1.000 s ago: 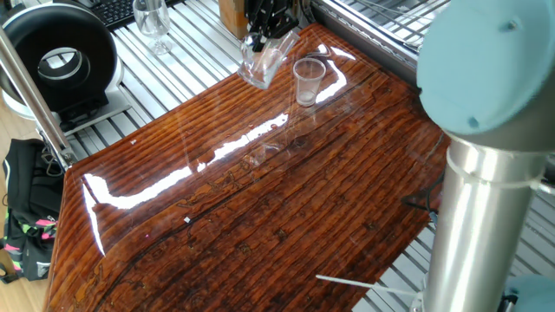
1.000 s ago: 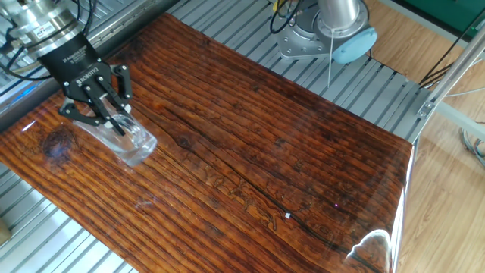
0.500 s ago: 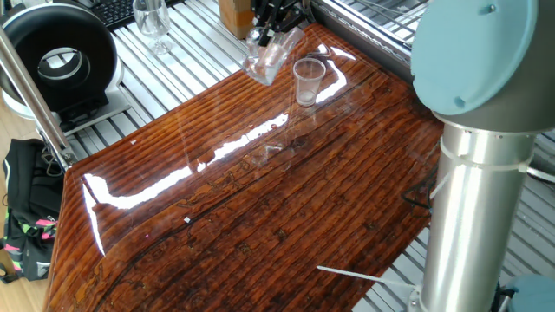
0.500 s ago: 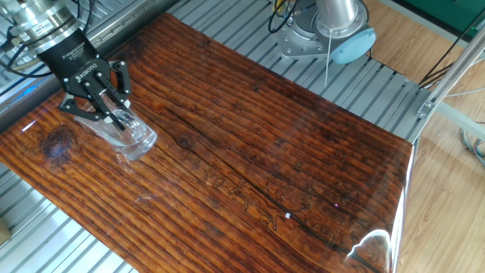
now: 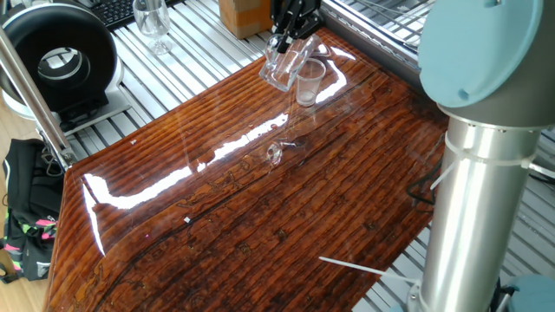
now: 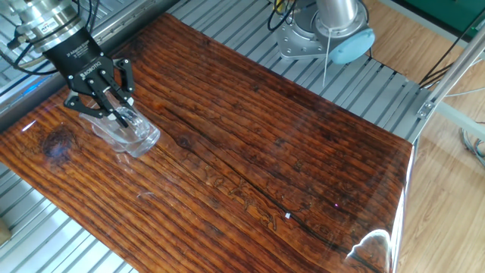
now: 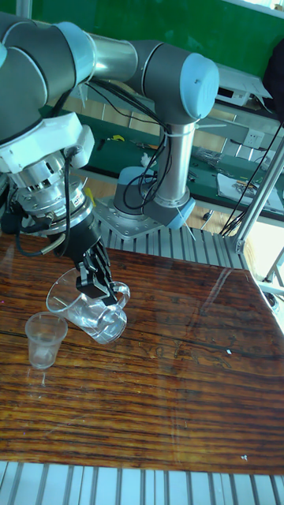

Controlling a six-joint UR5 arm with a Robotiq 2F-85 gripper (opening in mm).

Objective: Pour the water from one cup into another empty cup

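My gripper is shut on the clear tumbler, held off the wooden table and tilted with its mouth to the left. The smaller cloudy cup stands upright just below and left of that mouth. In one fixed view the gripper holds the tumbler right beside the small cup. From the other side the gripper and tumbler cover the small cup. I cannot make out the water in the glass.
A stemmed glass, a cardboard box and a black round device stand beyond the table's far edge. The arm's grey column rises at the front right; its base sits on the slatted bench.
The gripper has carried the tilted tumbler sideways toward the small cup, so its mouth now sits right beside the cup's rim. The small cup has not moved.
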